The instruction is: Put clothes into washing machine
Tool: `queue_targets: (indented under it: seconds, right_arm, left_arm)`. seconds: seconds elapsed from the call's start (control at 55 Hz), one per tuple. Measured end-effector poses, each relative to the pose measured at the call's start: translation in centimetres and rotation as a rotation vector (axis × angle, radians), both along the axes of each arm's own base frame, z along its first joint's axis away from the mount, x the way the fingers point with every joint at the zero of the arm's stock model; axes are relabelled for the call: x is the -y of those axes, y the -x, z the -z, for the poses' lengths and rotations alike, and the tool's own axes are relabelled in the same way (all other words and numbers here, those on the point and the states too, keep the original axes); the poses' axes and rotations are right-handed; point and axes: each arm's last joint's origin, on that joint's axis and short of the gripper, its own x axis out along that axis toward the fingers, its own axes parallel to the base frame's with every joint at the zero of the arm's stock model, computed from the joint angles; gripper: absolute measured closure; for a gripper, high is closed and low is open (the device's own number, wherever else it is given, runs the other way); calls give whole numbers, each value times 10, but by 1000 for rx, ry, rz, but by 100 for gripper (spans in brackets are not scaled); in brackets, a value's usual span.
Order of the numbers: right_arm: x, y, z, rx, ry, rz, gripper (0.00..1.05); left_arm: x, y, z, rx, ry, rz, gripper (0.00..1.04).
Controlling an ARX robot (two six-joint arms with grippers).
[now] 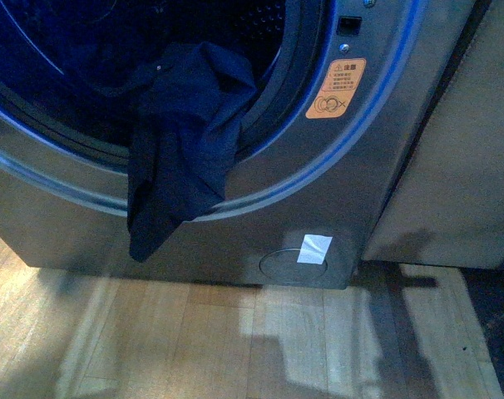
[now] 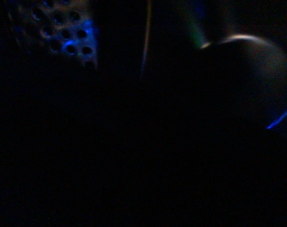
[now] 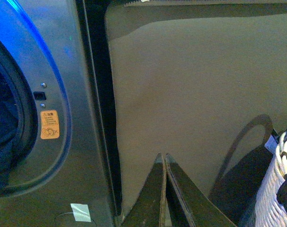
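The dark navy clothes (image 1: 181,137) hang over the lower rim of the grey washing machine (image 1: 260,208), partly in the drum and partly draped down its front. A sliver of the clothes (image 3: 2,137) shows inside the porthole in the right wrist view. My right gripper (image 3: 163,157) is shut with nothing between its fingers, facing the beige panel beside the washing machine (image 3: 82,142). The left wrist view is nearly dark; only perforated drum holes (image 2: 67,33) and a curved, glinting rim show, and my left gripper cannot be made out. Neither arm shows in the front view.
A plain beige panel (image 1: 464,158) stands right of the machine, also filling the right wrist view (image 3: 195,85). An orange warning sticker (image 1: 336,87) and a white label (image 1: 313,248) sit on the machine front. Wooden floor (image 1: 235,341) lies below. A white woven basket (image 3: 276,189) is near the right gripper.
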Motion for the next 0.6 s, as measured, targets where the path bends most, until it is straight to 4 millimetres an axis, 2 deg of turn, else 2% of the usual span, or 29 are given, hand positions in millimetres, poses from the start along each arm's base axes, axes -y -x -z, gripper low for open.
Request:
queue_targets:
  seconds: [0.127, 0.218, 0.273, 0.345, 0.455, 0.6]
  right_arm:
    - [0, 0, 0, 0, 0, 0, 102]
    - [0, 0, 0, 0, 0, 0, 102]
    - [0, 0, 0, 0, 0, 0, 102]
    - [0, 0, 0, 0, 0, 0, 102]
    - [0, 0, 0, 0, 0, 0, 102]
    - [0, 0, 0, 0, 0, 0, 102]
  left_arm:
    - [0, 1, -5, -38, 3, 31, 7]
    - [4, 2, -5, -162, 7, 91, 7]
    - [9, 10, 1, -306, -10, 134, 7]
    - [17, 24, 11, -411, -1, 192, 7]
    - [26, 42, 21, -466, 1, 223, 7]
    - [25, 64, 15, -469, 1, 233, 7]
